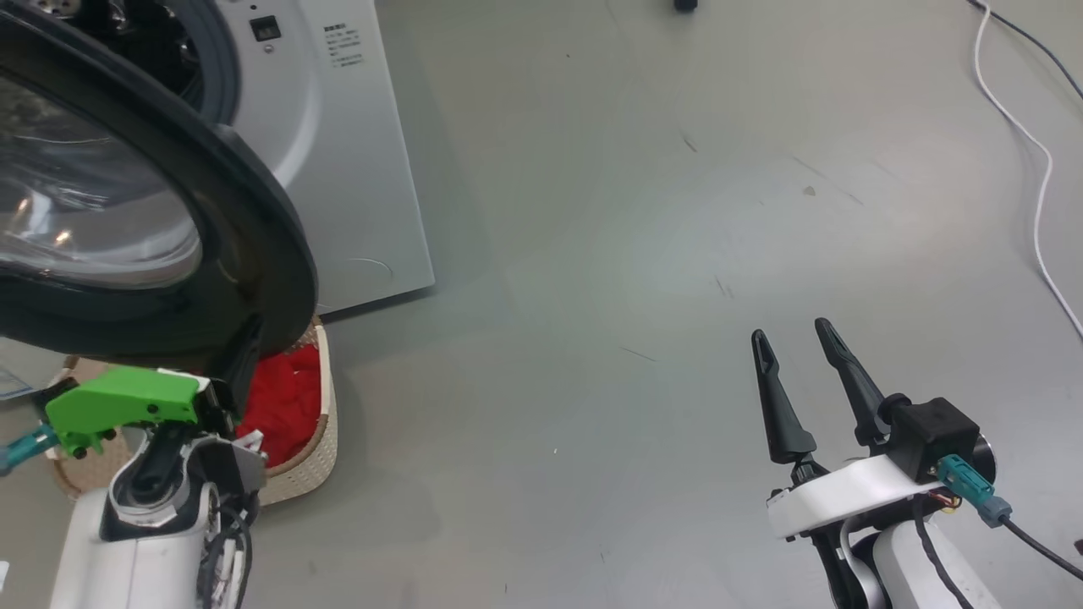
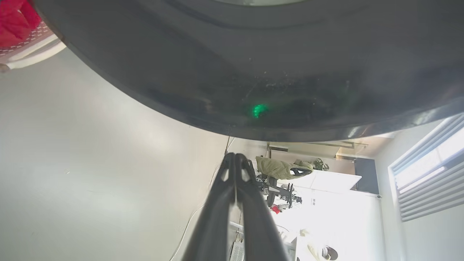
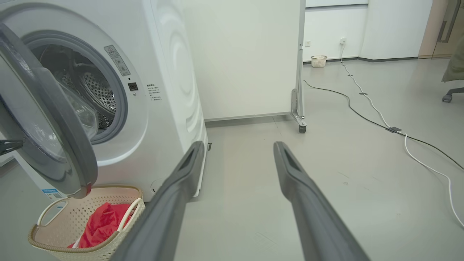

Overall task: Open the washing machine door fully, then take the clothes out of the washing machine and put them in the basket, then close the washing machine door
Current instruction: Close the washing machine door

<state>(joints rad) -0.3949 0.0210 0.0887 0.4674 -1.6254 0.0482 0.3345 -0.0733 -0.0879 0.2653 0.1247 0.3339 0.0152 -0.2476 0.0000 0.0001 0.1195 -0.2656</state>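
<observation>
— Fingers of the left gripper [image 2: 235,156] are seen pressed together, with nothing pinched between them, the tips brought up to the lower edge of the washing machine door [image 2: 253,72].

— Is contact being made there?

— Hard to call. The tips are shown just beside the black rim and may be touching it, but the gap cannot be judged from the wrist view.

— And the other arm?

— The right gripper [image 1: 791,331] is held spread wide and empty, well apart from the machine, over bare floor [image 1: 634,254].

— Outward from there, then.

— The door is found swung out from the washing machine [image 3: 163,90], its lowest edge just above the basket [image 3: 72,250], which is set on the floor against the machine's front. The clothes [image 3: 101,224] are piled red inside it.

— Anything left in the drum [image 3: 98,90]?

— No red is seen in the part shown through the opening, though the lower part is hidden by the door.

— So where does the task stand?

— Opening is judged done and unloading very likely done. Closing is what remains. The door has to be pushed round to the latch, and since its rim passes close over the basket, a snag there is to be watched for.
</observation>
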